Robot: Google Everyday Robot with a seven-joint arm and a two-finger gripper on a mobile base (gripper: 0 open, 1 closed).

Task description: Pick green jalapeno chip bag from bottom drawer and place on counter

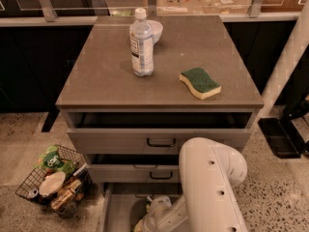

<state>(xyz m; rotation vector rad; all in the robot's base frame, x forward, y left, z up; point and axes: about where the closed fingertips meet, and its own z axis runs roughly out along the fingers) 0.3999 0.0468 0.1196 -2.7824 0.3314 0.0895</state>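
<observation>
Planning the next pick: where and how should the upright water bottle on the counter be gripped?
Grip the water bottle across its round body, coming horizontally from the front: it stands upright, with the white bowl just behind. The end effector is down in the bottom drawer.

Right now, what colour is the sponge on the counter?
Green top, yellow base on the sponge, camera view; end effector down at bottom drawer.
</observation>
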